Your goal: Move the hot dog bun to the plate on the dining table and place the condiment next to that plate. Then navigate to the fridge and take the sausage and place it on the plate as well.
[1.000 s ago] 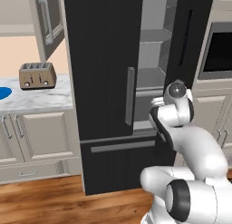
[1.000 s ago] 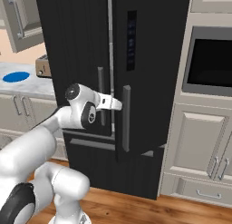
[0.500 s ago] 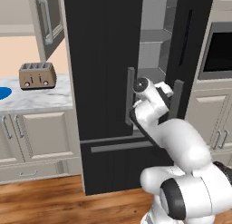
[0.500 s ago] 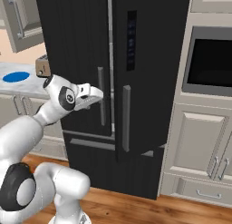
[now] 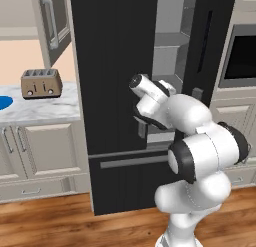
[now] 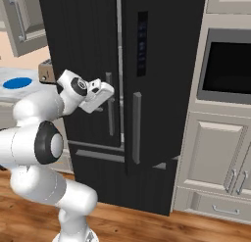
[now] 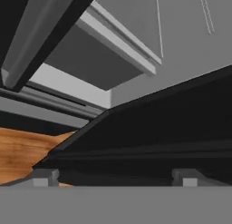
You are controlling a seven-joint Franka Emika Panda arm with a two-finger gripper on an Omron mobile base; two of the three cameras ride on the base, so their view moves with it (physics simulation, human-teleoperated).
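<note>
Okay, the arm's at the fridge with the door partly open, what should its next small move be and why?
Probably push the right door wider. The fridge shows just a narrow gap onto its pale shelves, no sausage is visible yet, and the open claw sits low by the door edge, holding nothing.

No readable text, label, brand, number or sign appears on anything here.

The arm (image 5: 200, 151) bends in front of the black fridge (image 5: 125, 91), whose right door stands ajar; a toaster (image 5: 41, 83) sits on the marble surface (image 5: 45, 105) at left
</note>
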